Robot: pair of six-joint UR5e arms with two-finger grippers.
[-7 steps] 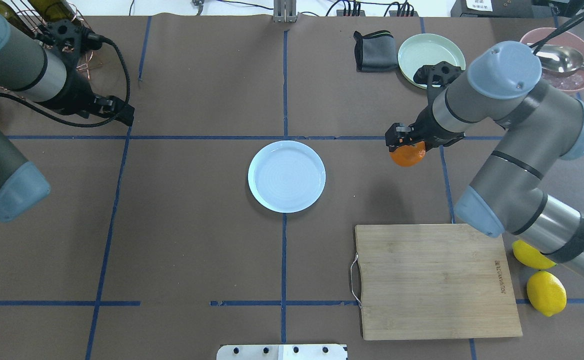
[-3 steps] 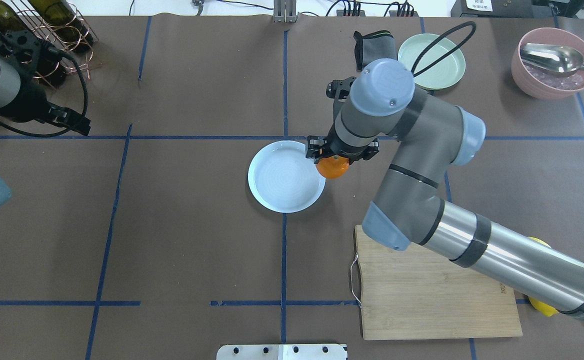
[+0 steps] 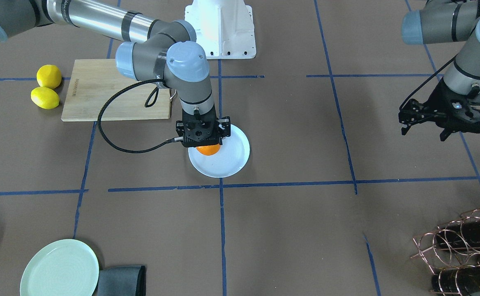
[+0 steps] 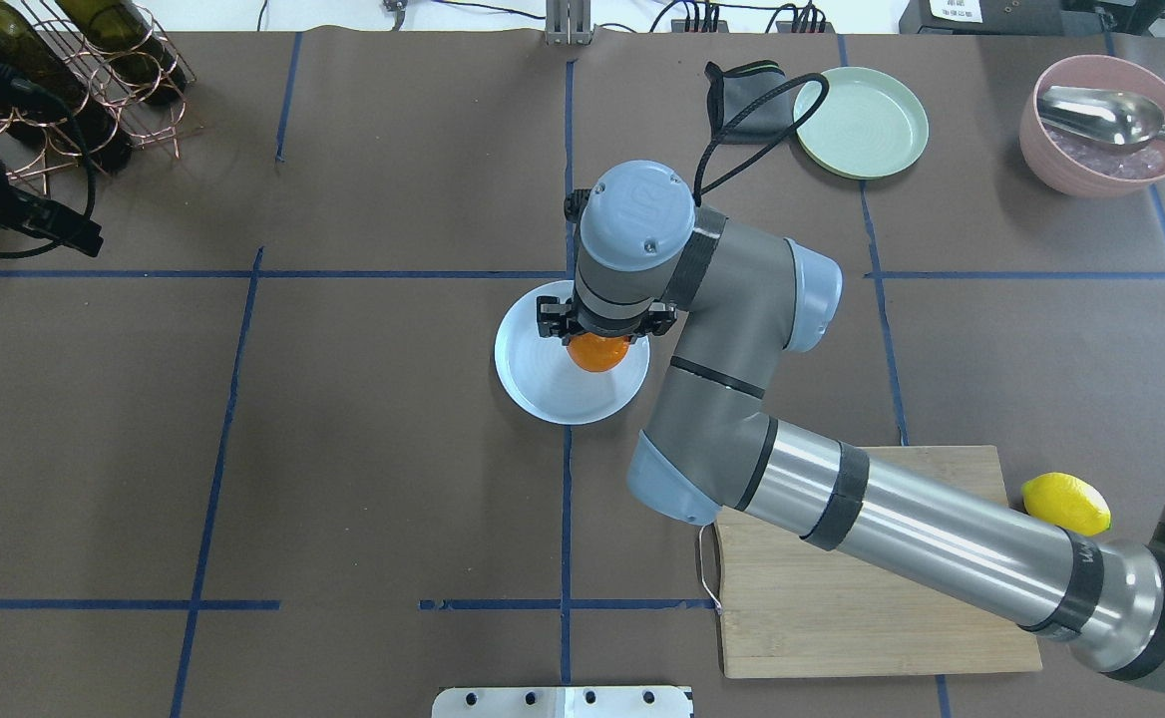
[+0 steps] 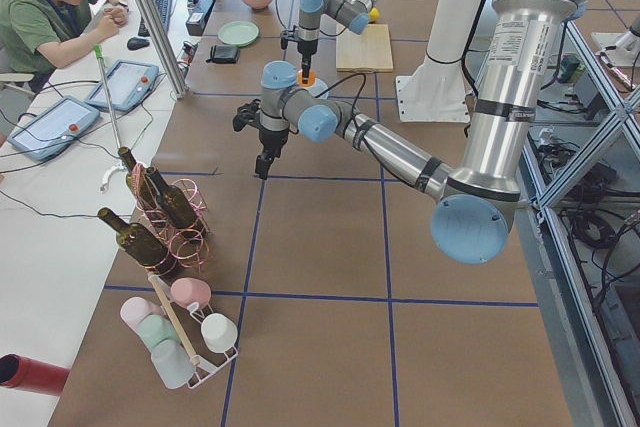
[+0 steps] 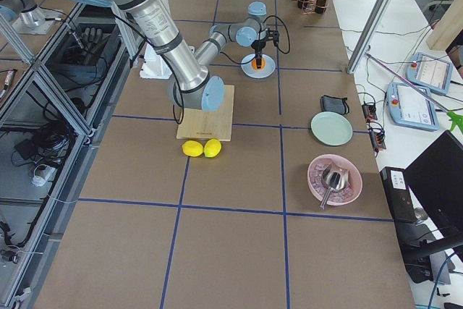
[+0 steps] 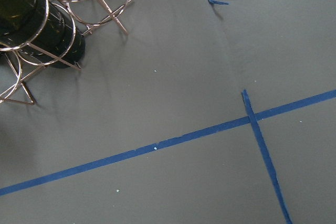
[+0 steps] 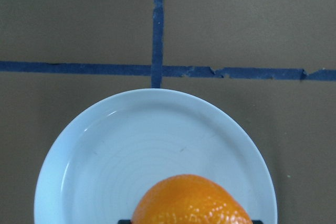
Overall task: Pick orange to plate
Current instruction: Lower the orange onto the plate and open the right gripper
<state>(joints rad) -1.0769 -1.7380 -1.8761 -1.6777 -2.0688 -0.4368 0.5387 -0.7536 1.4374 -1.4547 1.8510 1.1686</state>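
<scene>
My right pincer (image 3: 202, 143) is pinching the orange (image 3: 208, 151) over the plate (image 3: 232, 159); left pincer (image 3: 424, 132) hangs spread, well apart.

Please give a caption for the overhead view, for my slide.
The right tool holds the orange over the pale blue plate.

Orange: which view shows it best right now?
Right wrist-mounted: the orange fills the bottom centre, peel sharp, over the plate. Overhead and front-facing show it half hidden under the right gripper; side views, a tiny orange dot; left wrist, nothing.
</scene>
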